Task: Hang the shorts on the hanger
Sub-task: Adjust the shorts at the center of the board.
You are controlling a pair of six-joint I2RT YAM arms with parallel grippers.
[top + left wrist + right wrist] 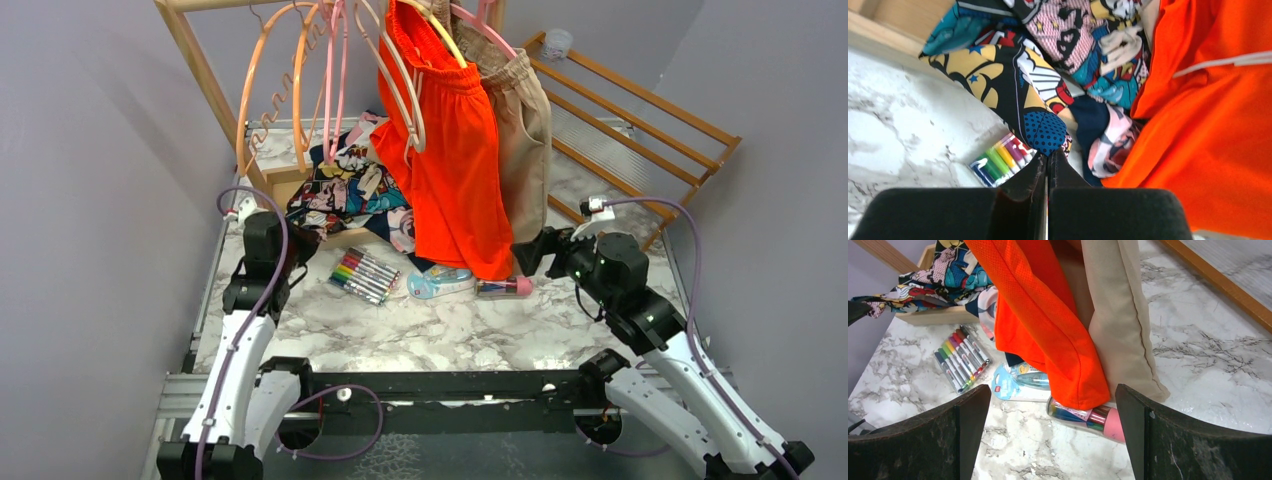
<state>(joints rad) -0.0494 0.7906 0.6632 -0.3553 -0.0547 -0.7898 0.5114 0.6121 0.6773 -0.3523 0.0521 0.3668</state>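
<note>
The comic-print shorts (348, 192) lie crumpled over a low wooden box (283, 180) at the back left, and they fill the top of the left wrist view (1048, 75). My left gripper (303, 240) is shut, its tips (1048, 159) pinching the blue dotted edge of the shorts. In the right wrist view the fabric (923, 282) stretches out towards it. The cream hanger (404, 80) hangs empty from the rail, between the pink hangers and the orange shorts. My right gripper (528, 255) is open and empty, well above the table beside the orange hem (1053, 390).
Plain orange shorts (455, 170) and beige shorts (525, 130) hang at centre. Orange and pink hangers (300, 80) hang to the left. A marker pack (362, 275), a blue packet (440, 283) and a pink-capped tube (1088, 419) lie on the marble table. A wooden rack (640, 110) leans at the right.
</note>
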